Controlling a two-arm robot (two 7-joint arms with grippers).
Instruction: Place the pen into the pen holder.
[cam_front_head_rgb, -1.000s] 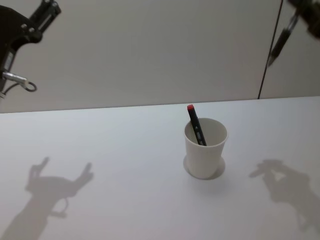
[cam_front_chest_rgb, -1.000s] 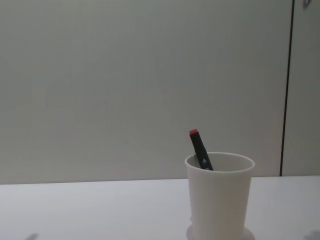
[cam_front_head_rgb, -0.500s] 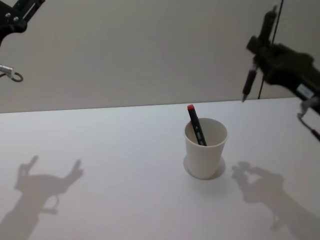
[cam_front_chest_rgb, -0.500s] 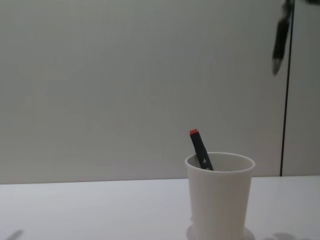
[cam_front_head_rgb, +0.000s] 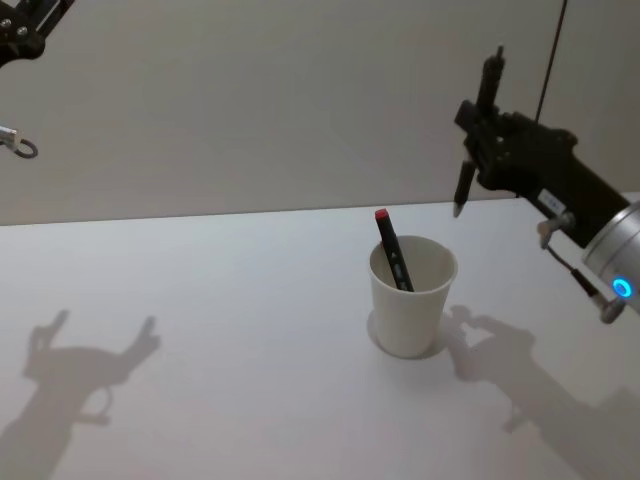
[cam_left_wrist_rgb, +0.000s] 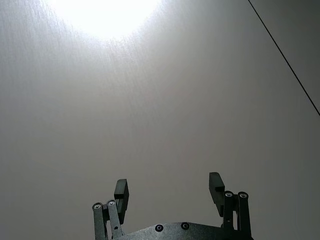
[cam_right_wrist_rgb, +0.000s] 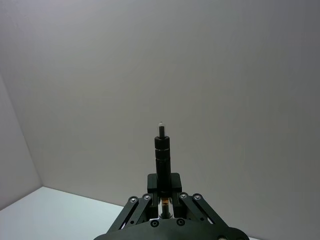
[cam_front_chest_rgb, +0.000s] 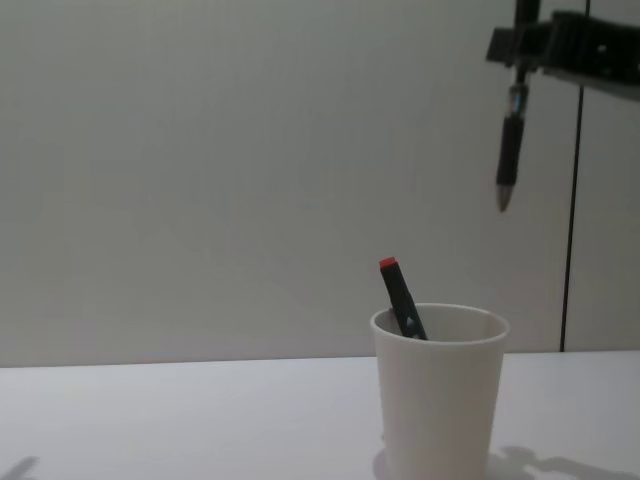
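The right gripper (cam_front_head_rgb: 482, 120) pinched the pen (cam_front_head_rgb: 466, 180) upright, tip down, at two o'clock above the pen holder (cam_front_head_rgb: 411, 295). The holder already held a red-capped pen (cam_front_head_rgb: 392, 250). The left gripper (cam_left_wrist_rgb: 169, 192) hung spread apart, high at ten o'clock.

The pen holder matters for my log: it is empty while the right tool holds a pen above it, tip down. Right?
Not empty. The chest view shows the pen holder already containing a red-capped pen leaning on its rim. The right tool does hold a pen above it, tip down.
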